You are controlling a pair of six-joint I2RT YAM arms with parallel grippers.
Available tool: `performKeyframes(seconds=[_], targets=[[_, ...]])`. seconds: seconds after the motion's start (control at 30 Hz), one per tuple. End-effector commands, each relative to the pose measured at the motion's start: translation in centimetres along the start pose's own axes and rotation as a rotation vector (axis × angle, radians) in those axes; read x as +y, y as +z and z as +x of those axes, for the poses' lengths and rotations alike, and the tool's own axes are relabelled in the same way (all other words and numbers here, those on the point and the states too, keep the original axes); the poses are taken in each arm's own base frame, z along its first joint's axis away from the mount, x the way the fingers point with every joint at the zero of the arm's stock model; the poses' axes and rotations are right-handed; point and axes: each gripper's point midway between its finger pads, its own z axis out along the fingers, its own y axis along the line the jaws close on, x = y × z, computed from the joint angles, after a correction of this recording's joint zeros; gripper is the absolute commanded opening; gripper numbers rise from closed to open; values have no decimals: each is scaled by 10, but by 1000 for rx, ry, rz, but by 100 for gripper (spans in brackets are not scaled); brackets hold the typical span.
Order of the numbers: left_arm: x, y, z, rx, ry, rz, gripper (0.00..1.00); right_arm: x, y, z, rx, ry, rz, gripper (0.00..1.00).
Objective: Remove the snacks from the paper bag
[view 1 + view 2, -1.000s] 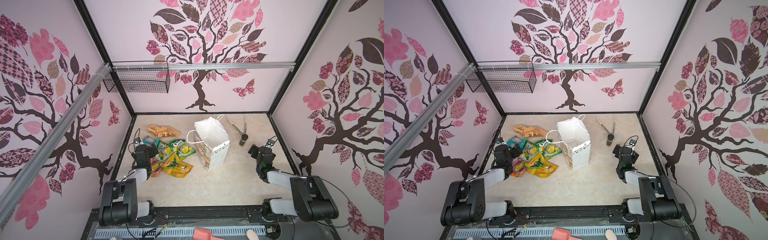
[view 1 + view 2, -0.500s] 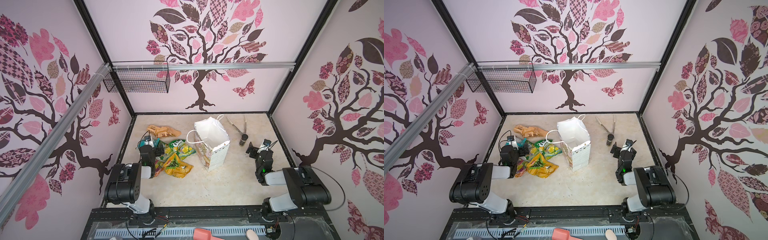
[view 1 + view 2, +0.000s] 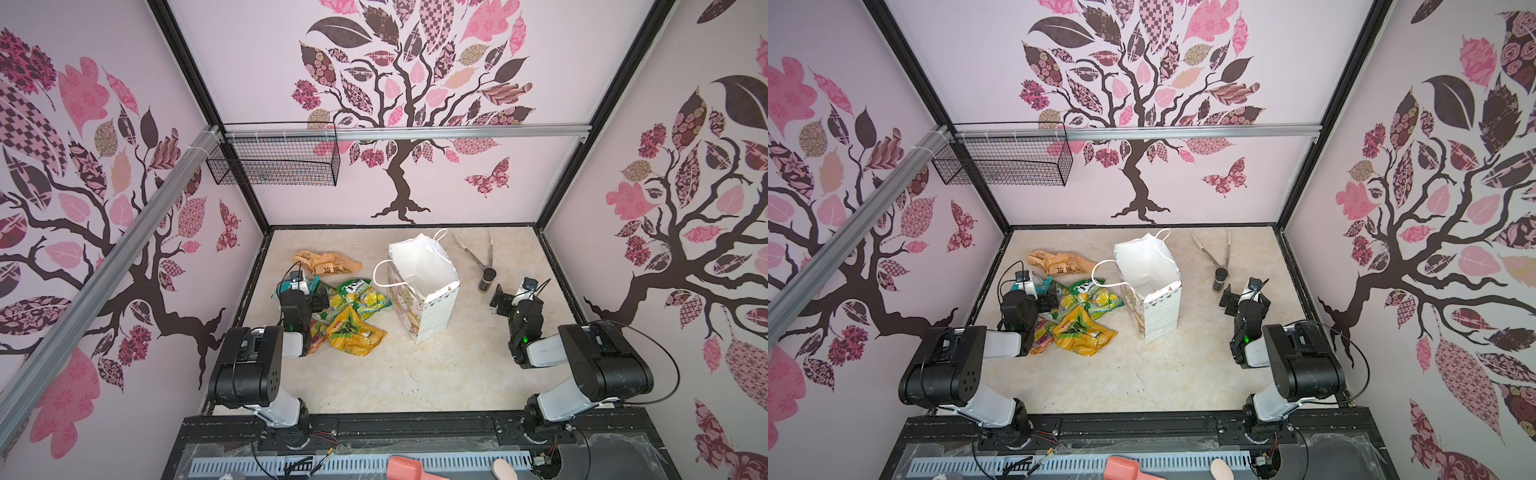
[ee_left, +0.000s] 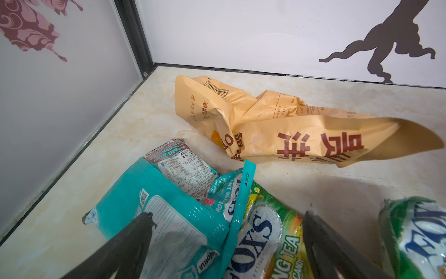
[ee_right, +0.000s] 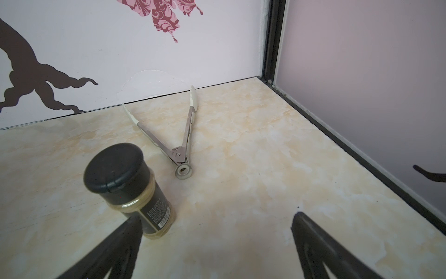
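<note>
Marbled surface, both top views: the paper bag point(image 3: 436, 311) stands upright at centre, long axis vertical, mouth up and showing only white inside; the snacks point(image 3: 353, 328) lie heaped to its left, and both arms now stand still, so unloading appears finished. Left wrist view: the left claw point(image 4: 229, 216), spread and empty, hovers over the snacks. Right wrist view: the right claw point(image 5: 217, 218), likewise spread, faces a jar point(image 5: 128, 183) and tongs point(image 5: 178, 135).

A beige marbled tabletop point(image 3: 415, 374) is seen in both top views. A white paper bag point(image 3: 432, 311) is stood upright near its middle. Foil snack packets point(image 3: 357, 316) (green-and-yellow, teal, yellow-orange) are heaped to the bag's left, with a tan-orange packet point(image 3: 328, 262) laid behind them. Metal tongs point(image 5: 180, 155) and a dark-lidded jar point(image 5: 128, 183) are set to the right.
</note>
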Motion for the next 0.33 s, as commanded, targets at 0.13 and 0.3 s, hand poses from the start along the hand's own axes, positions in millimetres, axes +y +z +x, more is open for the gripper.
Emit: performKeyframes(seconds=[0.13, 0.3], targets=[[0, -2, -2, -11, 13, -1, 99, 5, 7, -9, -11, -9, -6, 100], [0, -2, -2, -13, 13, 0, 99, 5, 4, -10, -20, -6, -13, 100]])
